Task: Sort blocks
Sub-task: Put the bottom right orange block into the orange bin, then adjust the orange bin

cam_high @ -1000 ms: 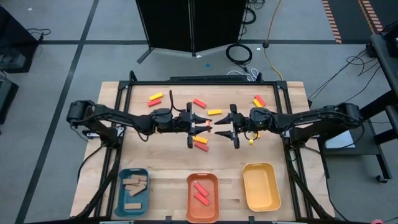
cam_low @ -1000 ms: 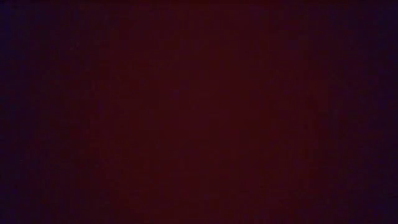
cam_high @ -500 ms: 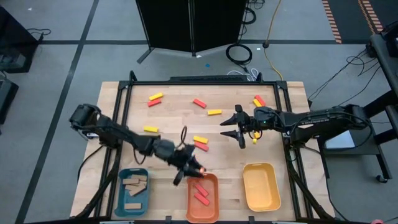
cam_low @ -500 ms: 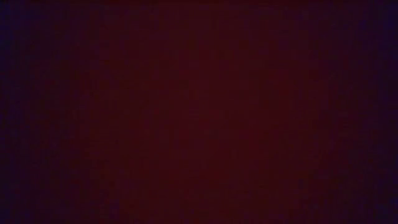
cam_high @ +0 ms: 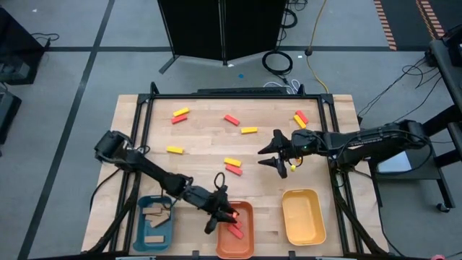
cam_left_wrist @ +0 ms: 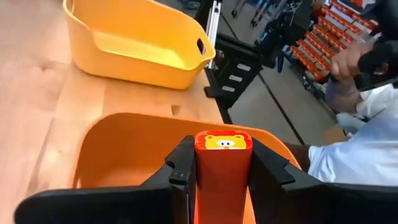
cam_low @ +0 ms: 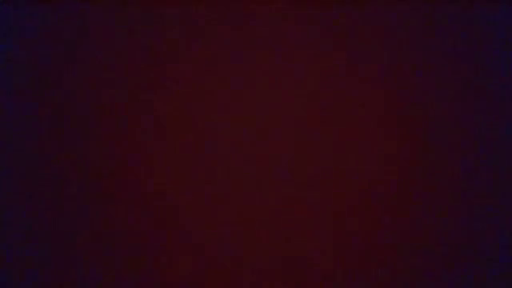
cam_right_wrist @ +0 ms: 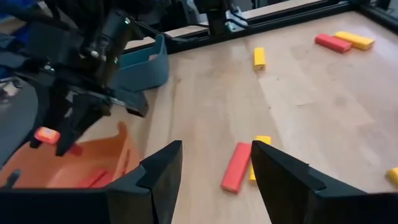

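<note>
Left gripper: fingers clamping a red block upright, hovering over the orange tray. Right gripper: fingers standing wide apart, holding nothing, hanging above the table near a red-and-yellow block pair.

We see a grey floor crossed by dark lines around the wooden table. Behind the table stands a black cabinet, with coiled cables beside it.

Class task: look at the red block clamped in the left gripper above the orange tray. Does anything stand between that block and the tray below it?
Nothing visible does. The left gripper holds the red block over the open orange tray, whose only contents are red blocks lying flat.
</note>
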`<state>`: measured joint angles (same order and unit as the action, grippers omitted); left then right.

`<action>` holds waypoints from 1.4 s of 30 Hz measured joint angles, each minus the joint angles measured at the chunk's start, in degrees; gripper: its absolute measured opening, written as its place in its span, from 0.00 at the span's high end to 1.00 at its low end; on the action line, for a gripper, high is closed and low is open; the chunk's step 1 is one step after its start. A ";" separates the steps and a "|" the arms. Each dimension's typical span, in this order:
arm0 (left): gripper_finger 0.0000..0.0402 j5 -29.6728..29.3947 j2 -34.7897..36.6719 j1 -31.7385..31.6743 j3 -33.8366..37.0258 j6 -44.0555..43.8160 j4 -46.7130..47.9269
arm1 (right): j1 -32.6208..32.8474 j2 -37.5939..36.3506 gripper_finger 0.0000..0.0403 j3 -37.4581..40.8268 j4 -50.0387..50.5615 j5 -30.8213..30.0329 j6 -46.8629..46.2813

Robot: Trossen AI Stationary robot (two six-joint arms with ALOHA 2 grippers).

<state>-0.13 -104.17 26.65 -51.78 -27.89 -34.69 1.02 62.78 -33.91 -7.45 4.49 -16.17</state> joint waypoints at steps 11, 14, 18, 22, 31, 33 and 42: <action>0.59 3.70 -2.22 0.00 -5.89 1.73 10.28 | 3.99 0.00 0.54 0.00 0.01 -1.72 -3.85; 0.50 3.72 -2.22 -0.23 -5.91 1.79 11.70 | 4.69 0.00 0.54 0.00 -0.02 -2.99 -4.86; 0.48 3.72 -2.22 -0.78 -5.91 2.29 12.86 | 5.61 0.00 0.54 0.00 -0.02 -3.15 -5.48; 0.47 3.37 -2.24 -1.72 -5.91 3.17 16.73 | 5.87 0.00 0.54 0.00 -0.02 -3.16 -5.48; 0.47 -3.13 -2.24 -3.69 -5.91 4.70 25.62 | 5.85 0.00 0.54 0.02 -0.02 -3.90 -4.38; 0.47 -4.06 -2.24 -4.12 -5.91 4.86 26.55 | 5.85 0.00 0.54 0.02 -0.02 -5.27 -4.28; 0.47 -4.25 -2.18 -4.28 -8.99 4.96 27.56 | 5.83 0.00 0.54 0.02 0.01 -6.05 -2.44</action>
<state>-4.38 -106.34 22.37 -60.77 -22.93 -7.13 6.85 62.78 -33.89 -7.44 -1.56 -18.61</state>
